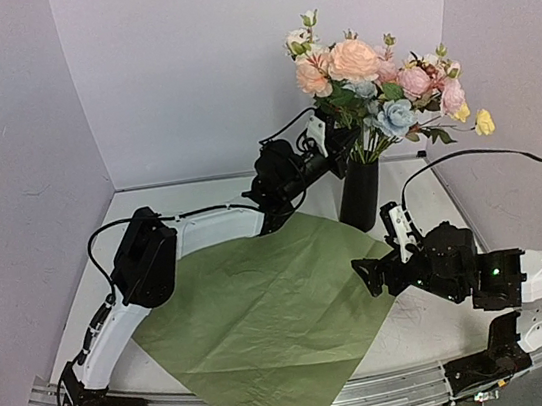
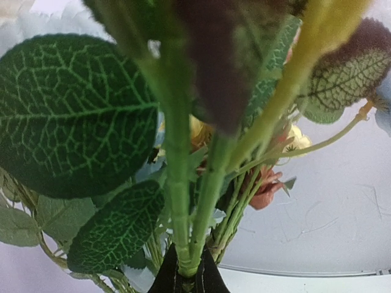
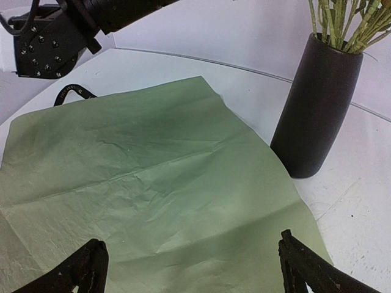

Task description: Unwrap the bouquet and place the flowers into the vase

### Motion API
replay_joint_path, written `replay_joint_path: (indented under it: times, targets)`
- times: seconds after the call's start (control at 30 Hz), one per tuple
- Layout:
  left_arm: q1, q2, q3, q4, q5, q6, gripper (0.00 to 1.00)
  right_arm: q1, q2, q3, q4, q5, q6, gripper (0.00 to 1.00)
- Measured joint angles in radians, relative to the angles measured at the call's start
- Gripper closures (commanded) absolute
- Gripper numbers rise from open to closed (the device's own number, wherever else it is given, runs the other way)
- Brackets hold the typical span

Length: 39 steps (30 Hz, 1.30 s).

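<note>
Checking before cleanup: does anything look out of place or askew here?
Mostly tidy. The creased green paper sheet lies spread flat, a black robot cable looped beside its edge. The flowers stand in the slim black vase, left gripper pinching stems.

Inspection finding: no text, label, brand, number or sign is legible. The black robot cable at the green paper's (image 3: pixel 153 183) far-left edge bears pale marks (too small to read).
</note>
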Motion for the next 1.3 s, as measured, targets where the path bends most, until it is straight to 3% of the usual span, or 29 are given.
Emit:
replay_joint_path:
  times: [0.43, 0.77, 1.07, 1.3]
  targets:
    - [0.001, 0.038, 0.005, -0.006, -0.016, -0.029, 1.0, 0.0, 0.006, 0.001, 0.0, 0.004, 0.0, 0.02]
    - [0.005, 0.046, -0.001, 0.001, -0.033, -0.053, 0.99, 0.0, 0.098, 0.047, -0.016, 0.049, 0.011, 0.02]
    - [0.005, 0.045, -0.036, -0.045, -0.04, -0.077, 0.62, 0.0, 0.112, 0.06, -0.016, 0.05, 0.018, 0.02]
    - [0.003, 0.041, -0.096, -0.086, -0.042, -0.082, 0.48, 0.0, 0.107, 0.06, -0.017, 0.05, 0.032, 0.02]
